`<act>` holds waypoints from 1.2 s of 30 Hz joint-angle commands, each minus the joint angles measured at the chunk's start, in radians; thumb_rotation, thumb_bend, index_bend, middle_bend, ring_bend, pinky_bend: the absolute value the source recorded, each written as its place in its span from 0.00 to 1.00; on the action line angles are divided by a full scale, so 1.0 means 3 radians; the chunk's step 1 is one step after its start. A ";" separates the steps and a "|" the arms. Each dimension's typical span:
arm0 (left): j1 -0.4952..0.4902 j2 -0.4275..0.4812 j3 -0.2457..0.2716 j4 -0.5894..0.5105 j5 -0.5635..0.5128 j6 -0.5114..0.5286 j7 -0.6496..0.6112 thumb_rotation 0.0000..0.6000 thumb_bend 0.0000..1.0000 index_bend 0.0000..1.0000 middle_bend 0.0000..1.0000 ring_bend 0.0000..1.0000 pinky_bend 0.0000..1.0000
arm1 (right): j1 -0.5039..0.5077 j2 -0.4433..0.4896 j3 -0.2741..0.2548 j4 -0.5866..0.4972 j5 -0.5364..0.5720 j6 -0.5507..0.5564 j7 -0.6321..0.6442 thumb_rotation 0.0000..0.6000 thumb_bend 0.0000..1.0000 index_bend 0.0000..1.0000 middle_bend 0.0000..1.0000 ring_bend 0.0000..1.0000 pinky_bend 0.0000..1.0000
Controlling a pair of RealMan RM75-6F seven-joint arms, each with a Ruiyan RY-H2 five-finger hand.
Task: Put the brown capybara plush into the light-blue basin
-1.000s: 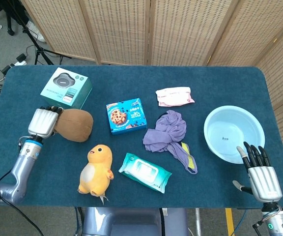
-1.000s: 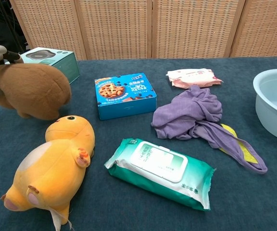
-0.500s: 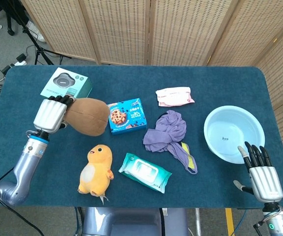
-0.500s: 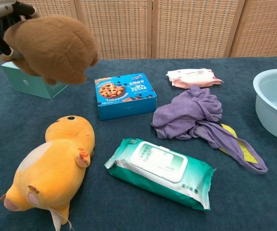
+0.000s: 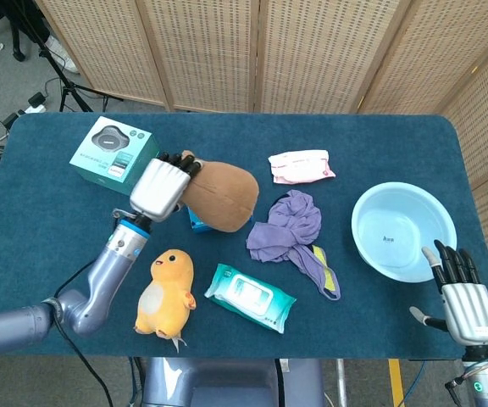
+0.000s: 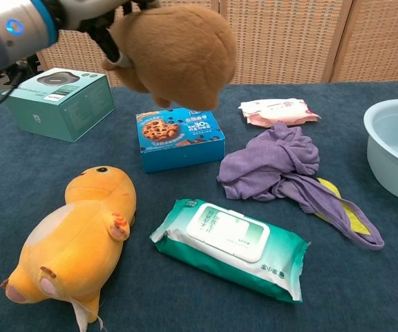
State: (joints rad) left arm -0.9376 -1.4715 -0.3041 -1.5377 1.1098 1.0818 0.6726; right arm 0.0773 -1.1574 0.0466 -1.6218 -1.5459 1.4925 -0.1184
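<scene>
Head view: the left hand [image 5: 161, 186], fingers wrapped on the brown capybara plush [image 5: 220, 196], holds it above the cookie box [image 5: 195, 222], well left of the light-blue basin [image 5: 403, 231]; the right hand [image 5: 462, 292] hovers spread beside the basin. Chest view: the plush hangs clear of the worktop [image 6: 19, 173]; carry it high over the purple cloth [image 6: 273, 163], releasing only above the basin.

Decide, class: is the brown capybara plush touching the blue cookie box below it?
Apart. The chest view shows the brown capybara plush, gripped by the left hand, hanging in the air, with its lower edge only overlapping the blue cookie box in view.
</scene>
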 commanded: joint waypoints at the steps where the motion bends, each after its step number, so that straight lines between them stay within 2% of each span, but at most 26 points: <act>1: -0.0253 -0.0340 -0.0085 0.0222 -0.0150 -0.0103 0.0201 1.00 0.49 0.79 0.47 0.47 0.48 | -0.0003 0.0031 0.0006 0.0008 0.0005 0.0003 0.0102 1.00 0.00 0.00 0.00 0.00 0.00; 9: -0.0597 -0.0968 -0.0085 0.0755 -0.0155 -0.0173 0.0330 1.00 0.48 0.77 0.45 0.46 0.48 | -0.0014 0.0081 0.0017 0.0032 0.0011 0.0027 0.0273 1.00 0.00 0.00 0.00 0.00 0.00; 12: -0.0670 -0.1123 -0.0081 0.0927 -0.0175 -0.0195 0.0363 1.00 0.45 0.58 0.29 0.38 0.48 | -0.0020 0.0091 0.0029 0.0040 0.0027 0.0038 0.0323 1.00 0.00 0.00 0.00 0.00 0.00; 13: -0.0693 -0.1168 -0.0076 0.0981 -0.0205 -0.0220 0.0395 1.00 0.43 0.49 0.22 0.32 0.46 | -0.0021 0.0094 0.0033 0.0042 0.0029 0.0043 0.0340 1.00 0.00 0.00 0.00 0.00 0.00; 16: -0.0765 -0.1301 -0.0088 0.1119 -0.0383 -0.0351 0.0482 1.00 0.36 0.21 0.04 0.09 0.32 | -0.0021 0.0097 0.0041 0.0060 0.0032 0.0051 0.0377 1.00 0.00 0.00 0.00 0.00 0.00; 17: -0.0781 -0.1339 -0.0078 0.1159 -0.0496 -0.0428 0.0544 1.00 0.34 0.12 0.00 0.03 0.26 | -0.0020 0.0097 0.0040 0.0064 0.0028 0.0050 0.0385 1.00 0.00 0.00 0.00 0.00 0.00; 20: -0.0850 -0.1403 -0.0099 0.1212 -0.0883 -0.0610 0.0784 1.00 0.27 0.01 0.00 0.00 0.11 | -0.0021 0.0097 0.0041 0.0072 0.0023 0.0056 0.0403 1.00 0.00 0.00 0.00 0.00 0.00; 22: -0.0899 -0.1407 -0.0096 0.1189 -0.1130 -0.0657 0.0987 1.00 0.21 0.00 0.00 0.00 0.02 | -0.0023 0.0098 0.0043 0.0075 0.0026 0.0061 0.0414 1.00 0.00 0.00 0.00 0.00 0.00; 23: -0.0922 -0.1403 -0.0091 0.1174 -0.1217 -0.0667 0.1060 1.00 0.18 0.00 0.00 0.00 0.00 | -0.0024 0.0098 0.0045 0.0078 0.0027 0.0063 0.0419 1.00 0.00 0.00 0.00 0.00 0.00; 27: -0.0971 -0.1399 -0.0082 0.1150 -0.1343 -0.0640 0.1140 1.00 0.13 0.00 0.00 0.00 0.00 | -0.0028 0.0098 0.0052 0.0082 0.0041 0.0068 0.0434 1.00 0.00 0.00 0.00 0.00 0.00; 33: -0.0969 -0.1354 -0.0081 0.1127 -0.1101 -0.0579 0.0861 1.00 0.11 0.00 0.00 0.00 0.00 | -0.0024 0.0096 0.0053 0.0082 0.0046 0.0058 0.0421 1.00 0.00 0.00 0.00 0.00 0.00; 36: -0.0910 -0.1223 -0.0112 0.0967 -0.0990 -0.0490 0.0695 1.00 0.11 0.00 0.00 0.00 0.00 | -0.0021 0.0089 0.0051 0.0081 0.0035 0.0060 0.0402 1.00 0.00 0.00 0.00 0.00 0.00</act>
State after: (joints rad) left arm -1.2221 -1.8648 -0.3320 -1.2160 0.7955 0.9165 0.9100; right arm 0.0709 -1.1303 0.0619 -1.5975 -1.5351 1.5102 0.0025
